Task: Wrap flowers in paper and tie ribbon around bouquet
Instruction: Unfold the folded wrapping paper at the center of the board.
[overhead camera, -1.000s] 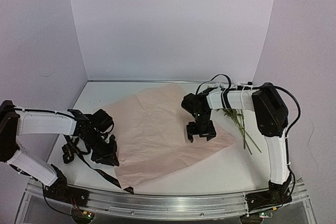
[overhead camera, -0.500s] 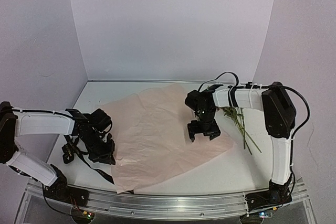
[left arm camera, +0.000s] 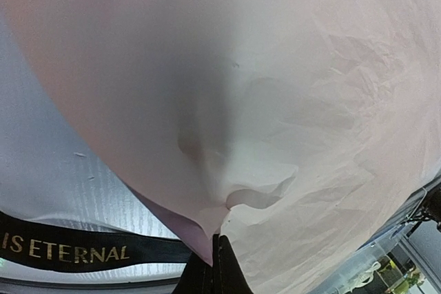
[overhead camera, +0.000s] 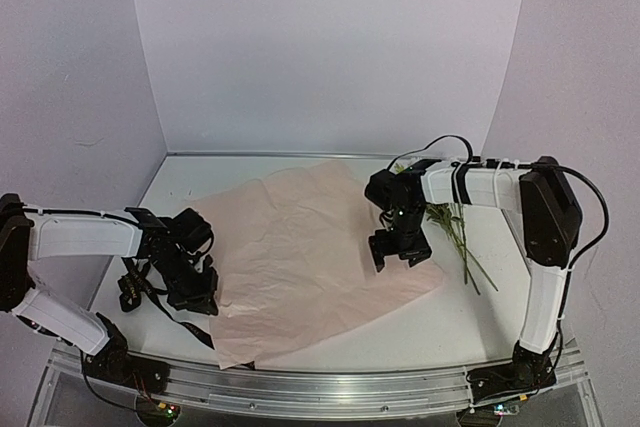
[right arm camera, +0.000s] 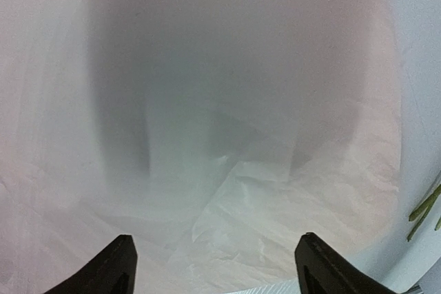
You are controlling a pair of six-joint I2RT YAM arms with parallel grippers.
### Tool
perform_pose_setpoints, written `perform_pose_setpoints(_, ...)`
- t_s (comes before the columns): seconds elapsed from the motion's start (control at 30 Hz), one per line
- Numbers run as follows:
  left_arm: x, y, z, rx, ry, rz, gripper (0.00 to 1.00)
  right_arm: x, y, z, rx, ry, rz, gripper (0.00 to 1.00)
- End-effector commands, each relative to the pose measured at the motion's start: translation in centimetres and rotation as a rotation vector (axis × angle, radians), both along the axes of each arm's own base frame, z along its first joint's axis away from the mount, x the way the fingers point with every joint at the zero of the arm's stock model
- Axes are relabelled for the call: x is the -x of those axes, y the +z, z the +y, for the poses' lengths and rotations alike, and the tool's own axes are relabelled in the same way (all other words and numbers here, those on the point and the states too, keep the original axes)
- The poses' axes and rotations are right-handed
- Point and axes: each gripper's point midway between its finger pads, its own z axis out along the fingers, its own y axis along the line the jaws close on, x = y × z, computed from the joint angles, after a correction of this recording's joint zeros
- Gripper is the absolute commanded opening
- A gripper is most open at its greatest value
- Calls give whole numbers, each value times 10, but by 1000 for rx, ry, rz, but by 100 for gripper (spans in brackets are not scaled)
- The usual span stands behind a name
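We see the paper [overhead camera: 300, 247] spread wide and crumpled across the middle of the surface [overhead camera: 450, 317], and we place everything else against it. At the paper's left edge our left hand [overhead camera: 200, 292] is closed, its fingers [left arm camera: 213, 277] pressed together on the paper's edge. In the left wrist view the sheet rises from that pinch and billows up before the camera, so that edge is lifted off the surface. Our right hand [overhead camera: 400, 251] hangs over the right part of the paper, with its fingers [right arm camera: 114, 266] spread wide and nothing between them. The right wrist view shows only pale pink sheet beneath the gap, and we cannot tell whether the fingertips touch it. The flowers [overhead camera: 457, 232] lie on the surface just beside the paper's right edge, off the sheet; we make out thin green stems and a few leaves, while the blooms are hidden behind the right arm. A couple of those stems show at the right border of the right wrist view, beyond the paper's edge. The paper lies open, not around the stems. The ribbon [left arm camera: 69, 251] lies in loose loops to the left of the paper, under the left arm, and one strand runs towards the paper's near left corner. In the left wrist view it passes just below the lifted edge, black with gold letters reading "IS ETERNAL"
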Motion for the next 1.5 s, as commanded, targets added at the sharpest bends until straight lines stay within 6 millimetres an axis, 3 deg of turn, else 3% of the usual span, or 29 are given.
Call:
perform_pose_setpoints(0.0, 1, -2, 22, -96, 49, -14, 0, -4, 6, -15, 2, 4, -12, 72)
perform_pose_setpoints(0.3, -10, 2, 31, -128, 86, -41, 0, 13, -15, -24, 4, -55, 38, 53)
perform_pose_setpoints(0.47, -34, 10, 36, -138, 99, -75, 0, 31, -30, -29, 8, -89, 67, 45)
perform_pose_setpoints(0.63, -72, 20, 42, -137, 118, -118, 0, 66, -38, -27, 65, -72, 76, 37)
perform_pose_setpoints(0.7, -91, 22, 46, -139, 131, -135, 0, 83, -40, -25, 91, -74, 66, 34)
perform_pose_setpoints(0.8, -126, 17, 56, -150, 158, -163, 0, 108, -39, -7, 113, -55, 14, 33)
perform_pose_setpoints(0.9, -173, 11, 67, -177, 173, -199, 0, 122, -30, 43, 24, -37, -28, 33)
perform_pose_setpoints(1.0, -220, -1, 73, -209, 164, -224, 0, 119, -8, 102, -105, 1, -3, 36)
perform_pose_setpoints(1.2, -328, 7, 84, -311, 40, -411, 0, 101, 35, 158, -267, 63, -7, 49)
perform_pose_setpoints(1.27, -350, 4, 96, -384, -27, -448, 0, 88, 50, 151, -259, 87, -44, 56)
perform_pose_setpoints(1.37, -374, 17, 98, -382, -75, -510, 1, 63, 53, 119, -259, 20, -15, 66)
perform_pose_setpoints(1.47, -389, 42, 96, -381, -61, -582, 12, 47, 55, 84, -265, -32, -6, 76)
